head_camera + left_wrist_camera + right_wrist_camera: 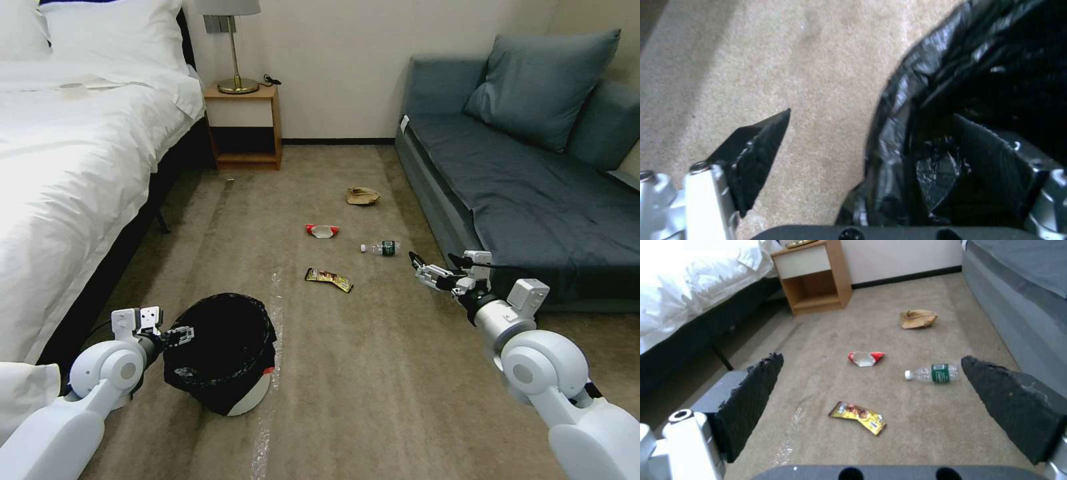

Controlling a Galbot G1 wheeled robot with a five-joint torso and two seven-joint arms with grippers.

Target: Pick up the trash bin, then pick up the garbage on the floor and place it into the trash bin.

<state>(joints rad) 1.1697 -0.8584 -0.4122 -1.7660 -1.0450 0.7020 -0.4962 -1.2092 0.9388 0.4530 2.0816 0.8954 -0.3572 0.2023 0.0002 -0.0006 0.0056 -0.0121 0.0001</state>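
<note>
The trash bin (223,357) stands on the carpet at the near left, tilted a little, its black bag (978,110) draped over the rim and the white body showing below. The left gripper (181,335) is at the bin's left rim; its jaws are apart and straddle the bagged edge, one finger (751,160) outside over the carpet, the other inside the bin.

Farther out on the floor lies the garbage: a dark wrapper (328,279) with yellow print nearest, a red-and-white packet (322,231) beyond it, a clear bottle (381,248) with a green label to the right, and a brown paper bag (362,195) farthest.

The right gripper (421,265) hangs above the carpet at the right, near the bottle, jaws wide and holding nothing. A bed (73,153) lies left, a sofa (533,180) right, and a nightstand (243,123) against the far wall.
</note>
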